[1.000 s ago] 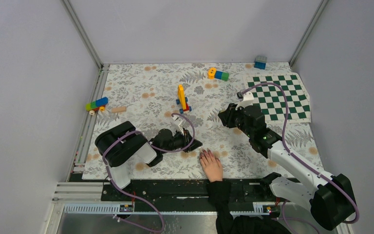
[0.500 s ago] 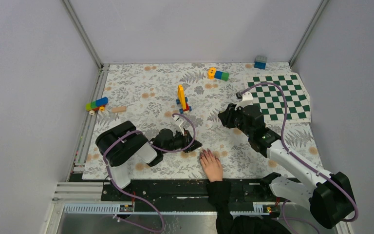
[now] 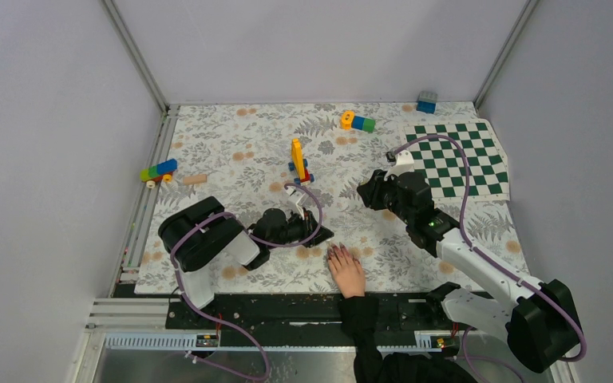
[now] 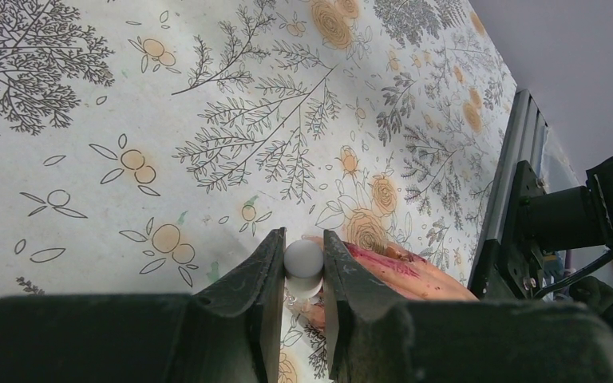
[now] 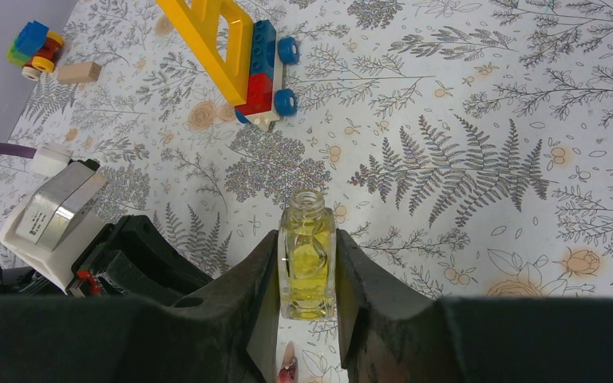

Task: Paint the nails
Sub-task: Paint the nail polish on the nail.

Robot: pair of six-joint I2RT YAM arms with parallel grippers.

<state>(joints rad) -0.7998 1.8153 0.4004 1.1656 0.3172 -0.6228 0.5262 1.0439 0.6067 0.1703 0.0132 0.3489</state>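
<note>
Left end effector (image 4: pixel 303 241) pinches one white cap (image 4: pixel 303 263), maybe a brush; right end effector (image 5: pixel 307 239) clamps one bottle (image 5: pixel 307 275).

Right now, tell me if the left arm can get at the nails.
Probably yes. The left gripper, shut on a small white cap, sits right beside the hand; the nails lie just beyond it, with nothing between.

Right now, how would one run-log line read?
left gripper: shut on white cap | right gripper: shut on open bottle | hand: palm down, nails dark red
</note>
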